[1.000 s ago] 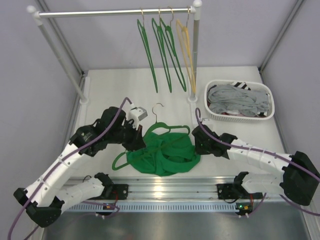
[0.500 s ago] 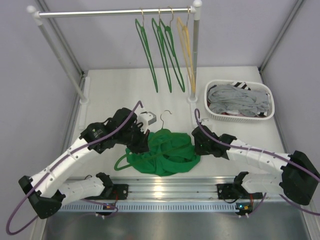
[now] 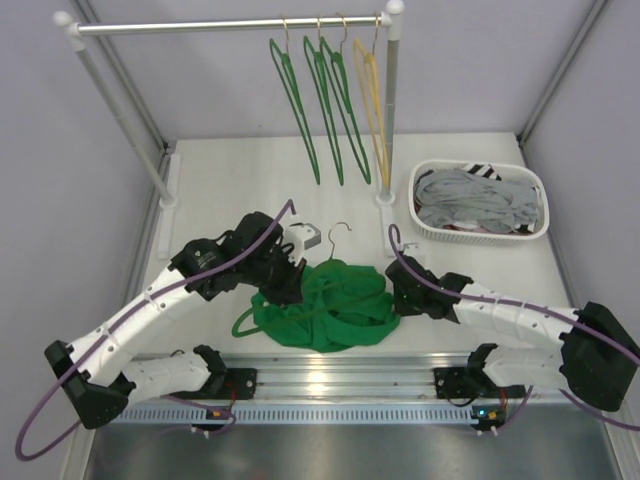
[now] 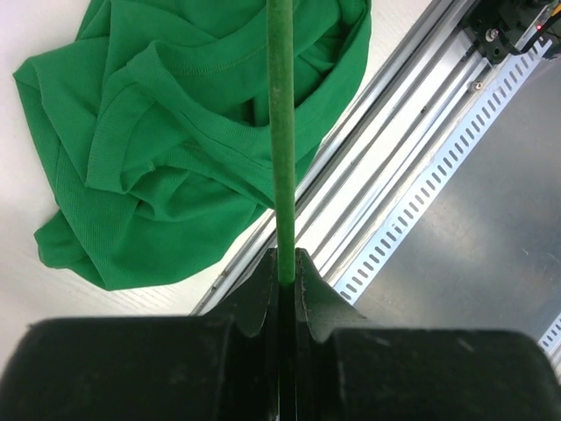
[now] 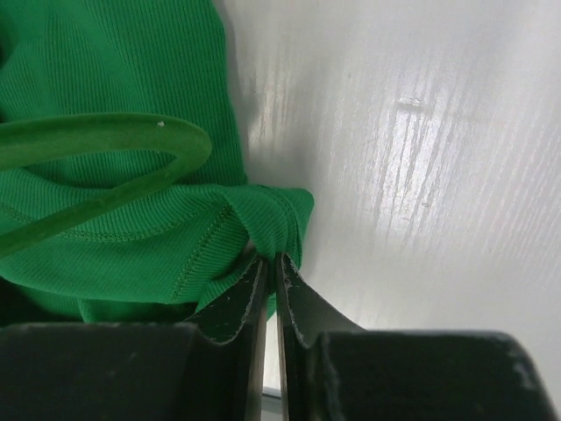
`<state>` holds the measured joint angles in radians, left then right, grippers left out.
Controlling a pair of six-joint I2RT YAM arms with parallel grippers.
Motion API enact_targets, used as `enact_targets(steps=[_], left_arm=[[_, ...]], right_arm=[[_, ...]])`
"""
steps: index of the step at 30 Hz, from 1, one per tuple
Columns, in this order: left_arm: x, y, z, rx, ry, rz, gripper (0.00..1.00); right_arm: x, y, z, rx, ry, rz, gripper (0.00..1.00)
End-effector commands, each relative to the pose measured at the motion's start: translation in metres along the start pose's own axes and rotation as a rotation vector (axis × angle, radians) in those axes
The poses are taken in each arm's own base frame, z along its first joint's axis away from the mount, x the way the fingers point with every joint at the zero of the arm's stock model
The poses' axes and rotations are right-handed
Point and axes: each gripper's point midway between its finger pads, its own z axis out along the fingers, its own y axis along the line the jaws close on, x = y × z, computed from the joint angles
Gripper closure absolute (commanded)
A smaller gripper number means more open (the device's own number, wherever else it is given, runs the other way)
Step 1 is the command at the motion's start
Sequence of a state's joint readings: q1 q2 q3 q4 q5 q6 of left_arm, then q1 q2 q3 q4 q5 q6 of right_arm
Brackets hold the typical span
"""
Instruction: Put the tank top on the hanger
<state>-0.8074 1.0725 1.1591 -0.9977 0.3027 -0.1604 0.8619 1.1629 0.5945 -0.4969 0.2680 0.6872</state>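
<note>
Shows bright green fabric tank top [image 3: 325,305] bunched at centre of white table [image 3: 220,170]. Shows left fingers [image 4: 261,294], at nine o'clock of it, clamped on thin green triangular hanger [image 4: 280,132]; right fingers [image 5: 298,303], at three o'clock, pinching its hem.

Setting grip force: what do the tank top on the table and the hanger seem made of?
Tank top: soft matte knit fabric, fine ribbing and stitched hems visible. Hanger: thin rigid green rod, matte, possibly coated wire or plastic; its hook looks like bare metal.

Bright green tank top [image 3: 330,310] crumpled heap; thin green hanger [image 4: 280,132] held over it, hook [image 3: 341,232] protruding.
</note>
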Motion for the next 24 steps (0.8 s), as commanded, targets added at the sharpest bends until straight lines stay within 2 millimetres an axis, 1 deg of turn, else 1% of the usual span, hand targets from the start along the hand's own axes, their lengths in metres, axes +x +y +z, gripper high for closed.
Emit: enact_targets(steps=[1,5,8,10,13,16,24], left_arm=[[-0.019,-0.013,-0.014,0.044,-0.058,0.048,1.00],[-0.020,-0.015,-0.017,0.047,-0.054,0.060,1.00],[-0.022,-0.016,-0.022,0.040,-0.059,0.068,1.00],[-0.021,-0.021,-0.025,0.054,-0.055,0.075,1.00],[-0.017,-0.023,-0.021,0.057,-0.034,0.083,1.00],[-0.008,-0.030,-0.014,0.083,0.005,0.094,1.00],[-0.009,-0.022,-0.002,0.036,0.040,0.098,1.00]], right_arm=[[-0.010,0.006,-0.003,-0.036,-0.050,0.000,0.94],[-0.013,0.005,-0.004,-0.038,-0.055,0.002,0.99],[-0.014,0.003,-0.004,-0.036,-0.055,0.002,1.00],[-0.015,0.002,-0.004,-0.037,-0.057,0.001,1.00],[-0.018,0.001,-0.005,-0.037,-0.063,0.006,1.00],[-0.022,0.002,-0.007,-0.044,-0.073,0.012,1.00],[-0.027,0.000,-0.013,-0.057,-0.091,0.011,1.00]])
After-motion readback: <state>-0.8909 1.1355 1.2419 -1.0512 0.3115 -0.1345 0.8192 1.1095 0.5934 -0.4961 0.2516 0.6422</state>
